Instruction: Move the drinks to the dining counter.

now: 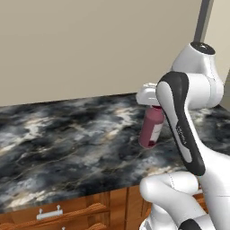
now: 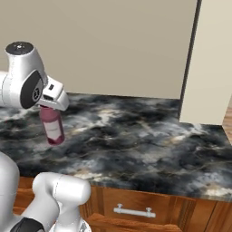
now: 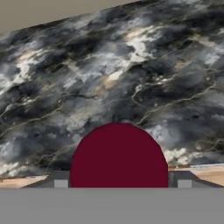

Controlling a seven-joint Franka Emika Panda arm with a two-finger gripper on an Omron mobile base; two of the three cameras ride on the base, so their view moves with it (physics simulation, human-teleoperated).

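The hand [image 2: 50, 105] grips the maroon bottle [image 2: 53, 127] by its dark red cap [image 3: 118, 156], from above. The bottle hangs slightly tilted just over the marbled counter [image 2: 136, 136]. Whether its base touches the stone is unclear; it looks positioned for setting down.

We see a long tabletop [image 1: 67, 134] of black-and-grey marbled stone, running along a plain beige wall [image 1: 90, 45]. Brown wooden drawers [image 2: 136, 208] with silver bar handles [image 2: 133, 210] sit beneath its front edge. Directly below the hand [image 2: 50, 108] stands a maroon-pink bottle [image 2: 53, 127] with a white label, slightly tilted; whether its base touches the stone we cannot tell.
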